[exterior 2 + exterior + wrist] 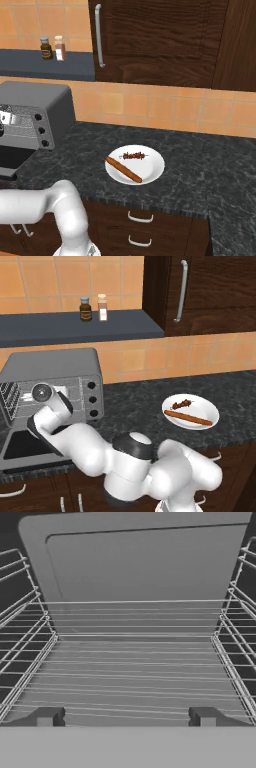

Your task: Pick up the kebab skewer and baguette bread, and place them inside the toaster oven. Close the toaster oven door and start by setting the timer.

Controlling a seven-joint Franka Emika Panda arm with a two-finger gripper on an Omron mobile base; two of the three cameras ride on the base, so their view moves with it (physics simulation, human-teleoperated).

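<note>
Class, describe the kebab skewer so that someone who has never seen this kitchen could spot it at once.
Start at the dark speckled counter, right of the grey toaster oven. On it sits a round white plate. The kebab skewer lies at the plate's far side: a short stick of dark red-brown chunks, unlike the longer, smooth orange-brown baguette beside it.

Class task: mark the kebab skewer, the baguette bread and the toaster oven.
kebab skewer (134,155), right base view, middle meat chunks.
baguette bread (123,169), right base view, mid-loaf.
toaster oven (50,362), left base view, grey top.

Orange tiled wall rose behind the dark speckled counter; dark wood cabinets hung above, drawers sat below.
</note>
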